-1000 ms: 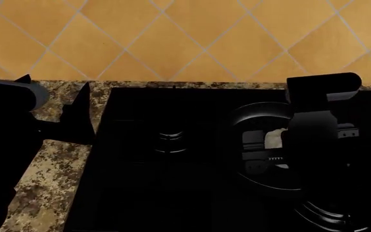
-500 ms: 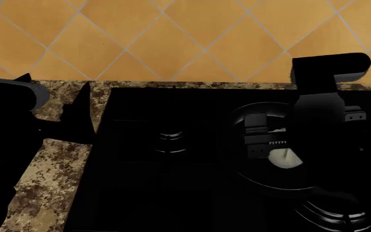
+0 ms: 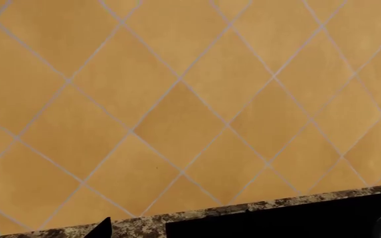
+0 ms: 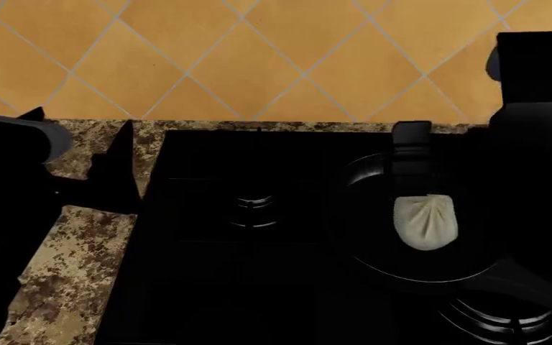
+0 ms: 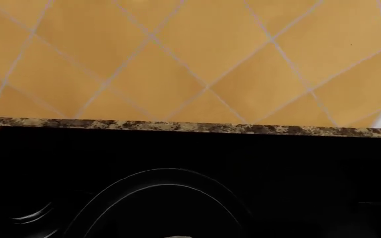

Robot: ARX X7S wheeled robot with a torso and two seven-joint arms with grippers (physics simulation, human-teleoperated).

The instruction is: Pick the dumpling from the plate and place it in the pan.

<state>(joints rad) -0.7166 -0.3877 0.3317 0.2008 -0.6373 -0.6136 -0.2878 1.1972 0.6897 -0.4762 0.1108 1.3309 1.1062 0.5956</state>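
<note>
A pale, pleated dumpling lay inside the round, glossy black pan on a black stove. The right gripper hung dark above the pan's far rim, empty; its jaw state was unclear. The left gripper was a black silhouette over speckled granite, state unclear. Orange diamond tiles behind

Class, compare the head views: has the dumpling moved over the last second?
No. The dumpling has stayed in the same spot on the floor of the pan; only the right gripper has moved away, uncovering it.
</note>
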